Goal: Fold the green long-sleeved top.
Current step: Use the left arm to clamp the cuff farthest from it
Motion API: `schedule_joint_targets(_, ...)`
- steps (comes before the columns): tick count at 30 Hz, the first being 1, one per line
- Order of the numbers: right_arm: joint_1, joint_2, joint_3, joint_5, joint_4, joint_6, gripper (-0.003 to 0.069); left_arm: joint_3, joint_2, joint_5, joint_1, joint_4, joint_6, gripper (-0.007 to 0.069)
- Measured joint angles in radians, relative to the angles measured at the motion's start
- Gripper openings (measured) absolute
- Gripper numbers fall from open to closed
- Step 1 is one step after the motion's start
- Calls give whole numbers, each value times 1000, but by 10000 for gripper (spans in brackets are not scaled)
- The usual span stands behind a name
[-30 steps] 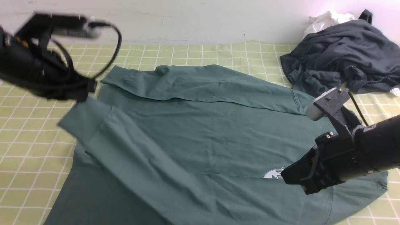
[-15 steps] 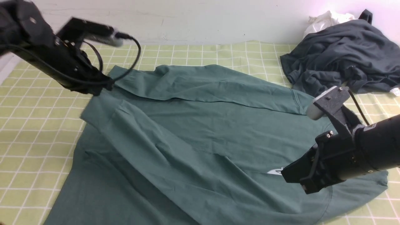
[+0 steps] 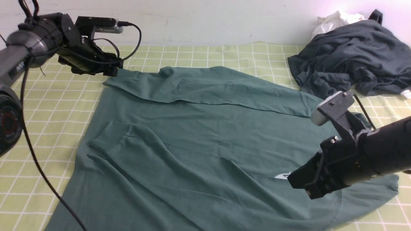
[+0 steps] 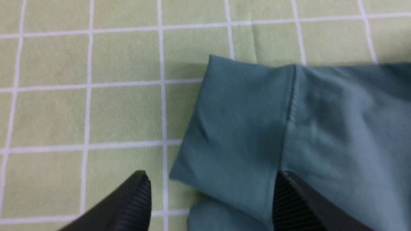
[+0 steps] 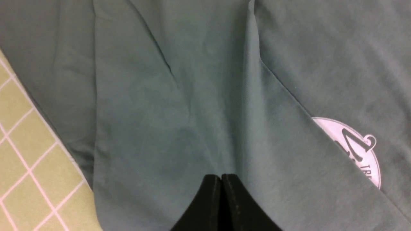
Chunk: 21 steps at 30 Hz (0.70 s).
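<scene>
From the front, the green long-sleeved top (image 3: 205,134) lay spread across the middle of a yellow-green checked cloth (image 3: 48,106), with one sleeve (image 3: 208,88) folded along its far edge and the other lying slantwise over its body. The left gripper (image 3: 113,68) hung at the far left corner of the top, just above the end of the far sleeve. The right gripper (image 3: 293,181) hung low over the near right part of the top, beside the small white logo (image 3: 282,175). A dark grey garment (image 3: 350,54) lay crumpled at the far right, right beside the top, with a white cloth (image 3: 334,20) behind it. In the left wrist view, the left gripper's black ribbed fingers (image 4: 136,202) stood wide apart and released, gripping nothing; the sleeve's cuff (image 4: 237,122) lay flat on the checked cloth beneath them, one finger over bare cloth and the other over the sleeve. In the right wrist view, the right gripper's jaws were pressed together with nothing between them, above smooth green fabric, the logo off to one side.
</scene>
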Motion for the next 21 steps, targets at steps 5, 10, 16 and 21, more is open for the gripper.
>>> schedule_joint_targets(5,0,54,0,-2,2,-1,-16,-148,138,5,0,46,-145,478)
schedule_joint_targets(10,0,59,0,-1,30,-3,-16,-191,176,21,0,67,-266,398)
schedule_joint_targets(16,0,59,0,0,45,-16,-16,-229,174,80,0,64,-287,55)
schedule_joint_targets(21,0,59,0,25,53,-17,-16,-306,98,223,0,39,-181,8)
